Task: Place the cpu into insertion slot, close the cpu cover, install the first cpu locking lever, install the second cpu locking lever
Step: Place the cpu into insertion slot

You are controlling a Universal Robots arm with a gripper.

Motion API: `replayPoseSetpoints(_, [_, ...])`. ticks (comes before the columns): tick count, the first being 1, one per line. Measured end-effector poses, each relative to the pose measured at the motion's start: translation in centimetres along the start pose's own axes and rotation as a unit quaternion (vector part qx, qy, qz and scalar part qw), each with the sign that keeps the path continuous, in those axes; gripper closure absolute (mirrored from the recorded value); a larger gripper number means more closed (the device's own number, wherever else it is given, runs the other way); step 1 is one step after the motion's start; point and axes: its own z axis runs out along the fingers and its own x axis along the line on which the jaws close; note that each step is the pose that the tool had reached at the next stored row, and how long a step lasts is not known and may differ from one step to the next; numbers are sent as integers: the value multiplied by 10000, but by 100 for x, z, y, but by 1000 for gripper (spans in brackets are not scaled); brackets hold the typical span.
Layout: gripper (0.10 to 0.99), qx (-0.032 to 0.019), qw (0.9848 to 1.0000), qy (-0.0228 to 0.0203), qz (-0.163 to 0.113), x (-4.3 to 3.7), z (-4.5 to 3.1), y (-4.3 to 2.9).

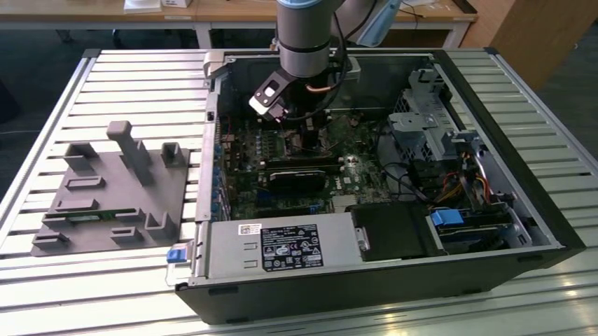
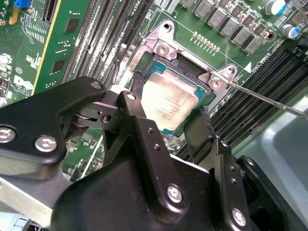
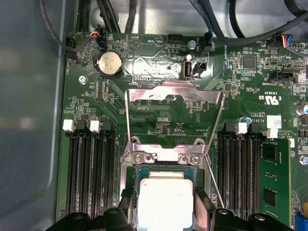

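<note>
Gripper [image 2: 171,111] fingers [image 2: 134,110] stand open beside two opposite edges of the chip [image 2: 169,98], so you may read it as not clenched on the chip. In the exterior view, left to right: a grey fixture tray [image 1: 103,203] lies at 9 o'clock from the computer case [image 1: 374,287]; the arm [image 1: 304,35] enters the case at 12 o'clock. In the second wrist view the chip sits inside the socket [image 2: 185,65] rim, with one thin lever [image 2: 269,99] free beside it; in the first wrist view the cover plate [image 3: 174,91] stands open. Step in hand, by judgement: placing the chip. Your next move calls for a level, squarely seated chip.
</note>
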Motion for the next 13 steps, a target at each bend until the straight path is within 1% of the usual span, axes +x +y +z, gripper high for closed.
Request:
replayPoseSetpoints(5, [475,1,10000,0,7,2,-3,0])
replayPoseSetpoints(13, [475,16,10000,1,7,1,-50,11])
